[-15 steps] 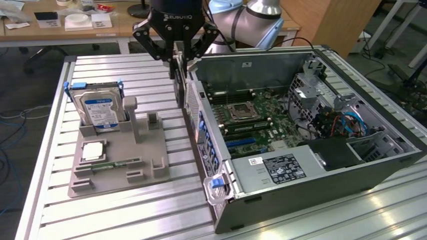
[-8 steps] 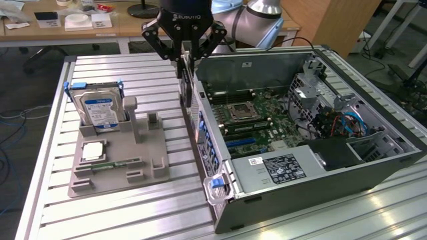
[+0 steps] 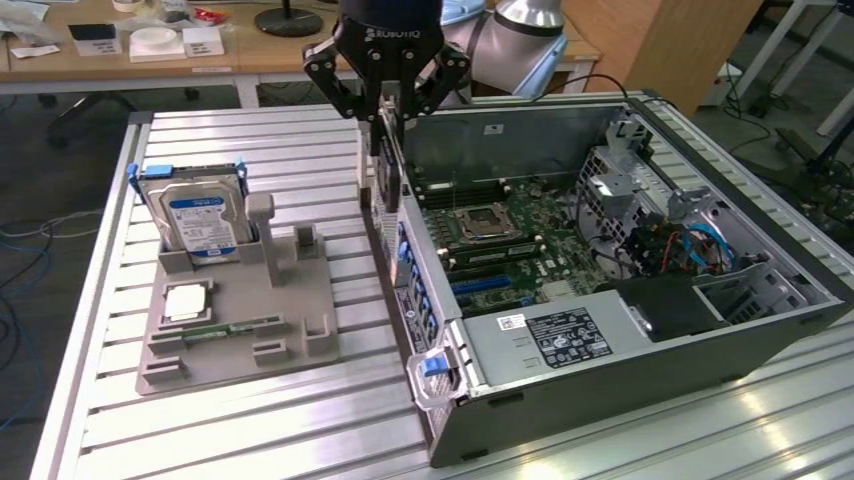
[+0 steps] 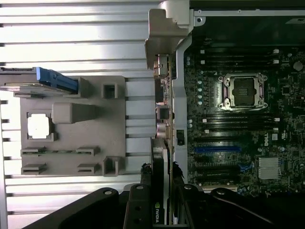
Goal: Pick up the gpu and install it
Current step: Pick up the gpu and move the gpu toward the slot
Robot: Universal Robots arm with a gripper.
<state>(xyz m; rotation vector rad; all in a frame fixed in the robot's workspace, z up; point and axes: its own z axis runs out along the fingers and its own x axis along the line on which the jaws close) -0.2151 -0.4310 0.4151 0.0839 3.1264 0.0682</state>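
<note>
Gripper [image 3: 386,112] jaws are clamped on the gpu [image 3: 386,170]. It hangs edge-on, long axis vertical, over the open computer case's [image 3: 601,400] wall on the exterior view's left. The wrist view catches an NVIDIA logo [image 4: 156,213] between the fingers [image 4: 145,179].

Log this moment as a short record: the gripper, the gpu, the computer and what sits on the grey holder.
gripper: fingers shut on the gpu
gpu: held on edge, hanging at the case wall on the exterior view's left; not yet in a slot
computer case: lying on its side, open, motherboard exposed
grey holder: beside the case on the exterior view's left
hard drive: standing upright in the holder
memory stick: standing on its long edge in the holder
</note>
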